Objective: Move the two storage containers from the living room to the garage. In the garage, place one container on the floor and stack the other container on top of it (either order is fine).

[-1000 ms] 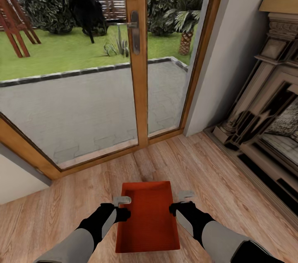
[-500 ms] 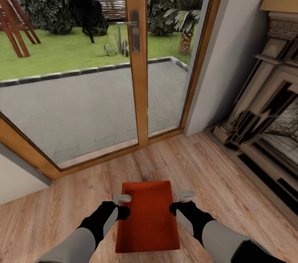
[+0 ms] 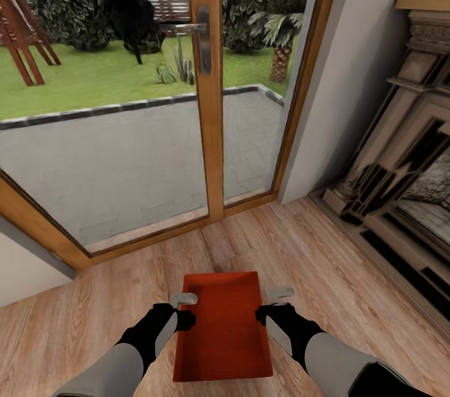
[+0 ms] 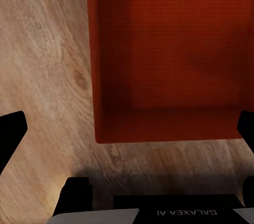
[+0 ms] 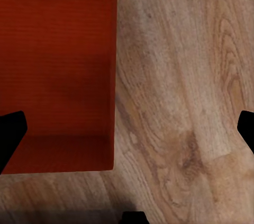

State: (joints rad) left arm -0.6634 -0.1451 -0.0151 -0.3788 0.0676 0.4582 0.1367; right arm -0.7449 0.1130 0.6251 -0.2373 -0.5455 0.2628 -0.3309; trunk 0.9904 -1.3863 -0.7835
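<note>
Head view: high, facing forward-down toward door (image 3: 203, 90). Wrist views: close, straight down; all share bin (image 3: 224, 325) and floor (image 3: 325, 272).

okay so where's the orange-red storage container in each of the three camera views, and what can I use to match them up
Head view: the storage container sits low and centre, between the left gripper and the right gripper.
Left wrist view: the container fills the upper right, one corner showing.
Right wrist view: the container fills the upper left.
Shared landmark: the wood plank floor bordering the container's straight edges.
</note>
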